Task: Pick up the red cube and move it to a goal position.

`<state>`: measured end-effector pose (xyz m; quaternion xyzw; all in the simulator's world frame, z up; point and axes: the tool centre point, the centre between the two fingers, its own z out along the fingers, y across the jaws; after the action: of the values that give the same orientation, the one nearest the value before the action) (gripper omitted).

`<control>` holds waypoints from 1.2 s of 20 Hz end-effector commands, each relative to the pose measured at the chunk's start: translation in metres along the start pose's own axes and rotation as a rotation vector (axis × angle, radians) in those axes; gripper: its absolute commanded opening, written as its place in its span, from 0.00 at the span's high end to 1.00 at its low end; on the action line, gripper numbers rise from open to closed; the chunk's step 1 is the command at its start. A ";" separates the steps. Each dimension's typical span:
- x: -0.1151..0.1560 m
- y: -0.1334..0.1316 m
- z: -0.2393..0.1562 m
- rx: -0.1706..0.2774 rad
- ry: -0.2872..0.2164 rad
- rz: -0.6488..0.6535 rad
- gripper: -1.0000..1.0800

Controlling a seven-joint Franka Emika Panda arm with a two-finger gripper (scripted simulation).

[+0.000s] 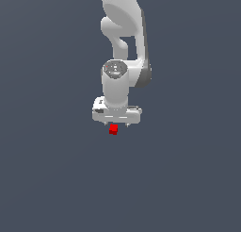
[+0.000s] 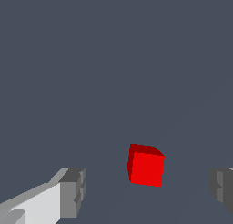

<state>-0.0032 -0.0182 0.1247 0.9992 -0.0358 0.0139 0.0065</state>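
Observation:
The red cube (image 1: 113, 129) is a tiny bright-red block on the dark grey floor, just under the white gripper (image 1: 116, 126) in the exterior view. In the wrist view the red cube (image 2: 146, 166) lies between the two grey fingertips (image 2: 73, 192), with wide gaps on both sides. The gripper (image 2: 148, 191) is open and touches nothing. The cube's base sits well below the fingertips; whether it rests on the floor I cannot tell for sure.
The white arm (image 1: 123, 33) rises from the gripper toward the top of the exterior view. The plain dark grey floor (image 1: 188, 179) spreads all around. No goal marker shows.

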 end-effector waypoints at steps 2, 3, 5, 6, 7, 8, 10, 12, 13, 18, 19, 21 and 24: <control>-0.012 0.008 0.034 0.002 -0.010 0.044 0.04; -0.015 0.010 0.043 0.003 -0.013 0.056 0.04; -0.021 0.013 0.059 0.004 -0.017 0.077 0.04; -0.023 0.015 0.067 0.005 -0.019 0.087 0.04; -0.026 0.016 0.073 0.005 -0.021 0.095 0.04; -0.028 0.017 0.080 0.006 -0.023 0.103 0.04; -0.031 0.019 0.090 0.007 -0.025 0.116 0.04; -0.033 0.020 0.097 0.008 -0.027 0.125 0.04; -0.034 0.020 0.100 0.008 -0.028 0.128 0.04; -0.035 0.020 0.104 0.010 -0.029 0.133 1.00; -0.035 0.020 0.104 0.010 -0.029 0.133 1.00; -0.035 0.020 0.104 0.010 -0.029 0.133 1.00; -0.035 0.020 0.104 0.010 -0.029 0.133 1.00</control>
<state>-0.0368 -0.0372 0.0205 0.9948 -0.1018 -0.0001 0.0002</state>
